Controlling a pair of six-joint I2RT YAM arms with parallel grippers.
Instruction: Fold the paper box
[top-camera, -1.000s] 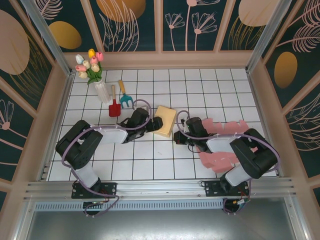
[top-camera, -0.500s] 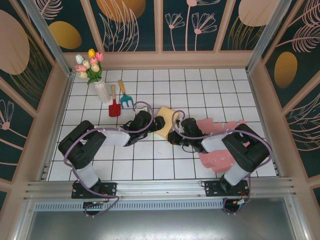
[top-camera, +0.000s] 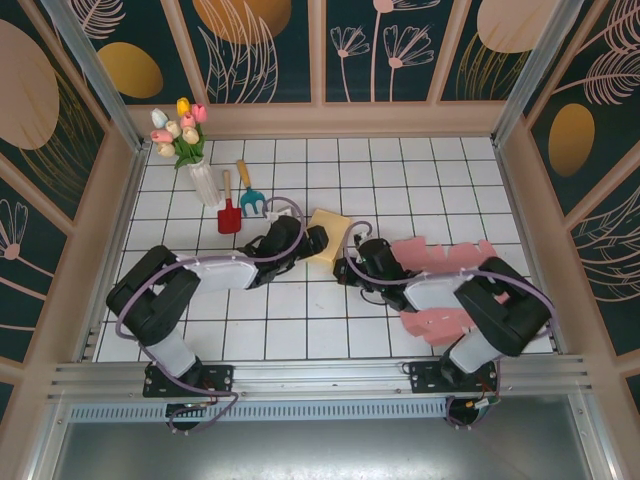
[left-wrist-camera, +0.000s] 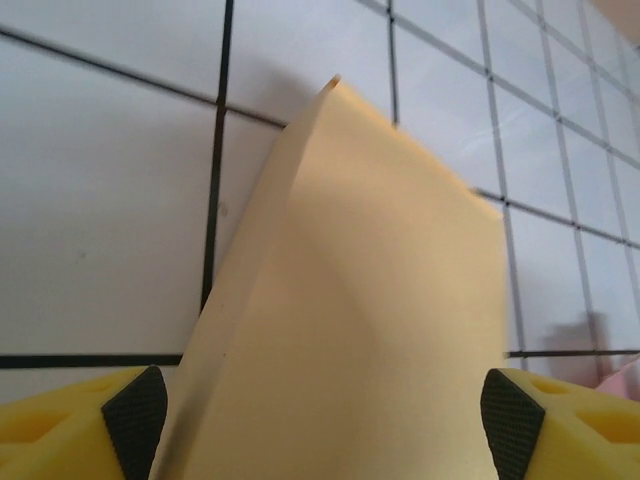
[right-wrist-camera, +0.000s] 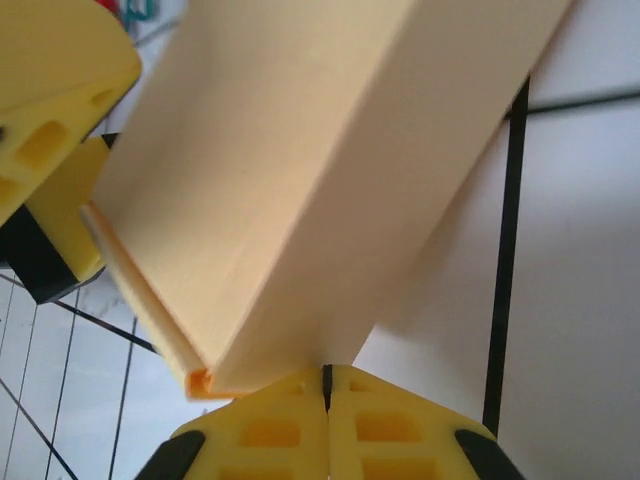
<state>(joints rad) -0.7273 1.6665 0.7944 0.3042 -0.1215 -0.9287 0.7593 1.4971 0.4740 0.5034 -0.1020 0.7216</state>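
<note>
The paper box (top-camera: 331, 230) is pale yellow and lies part-folded on the white tiled table (top-camera: 400, 170), near its middle. My left gripper (top-camera: 313, 243) reaches in from the left, its jaws spread wide across the box (left-wrist-camera: 370, 300). Both black pads (left-wrist-camera: 135, 415) sit at the box's sides, but it is not shut on the box. My right gripper (top-camera: 347, 268) is shut, and its closed tips (right-wrist-camera: 326, 375) press against the lower corner of the box (right-wrist-camera: 300, 150). In the right wrist view the left gripper's yellow finger (right-wrist-camera: 50, 90) stands at the box's far side.
Flat pink paper sheets lie under and beside the right arm (top-camera: 452, 255) and nearer the front (top-camera: 438, 322). A vase of tulips (top-camera: 186, 140), a red shovel (top-camera: 229, 213) and a teal rake (top-camera: 250, 196) stand at the back left. Walls fence the table.
My right gripper has moved left up to the box's near right corner. The box and my left gripper shifted slightly toward the front, then back.
</note>
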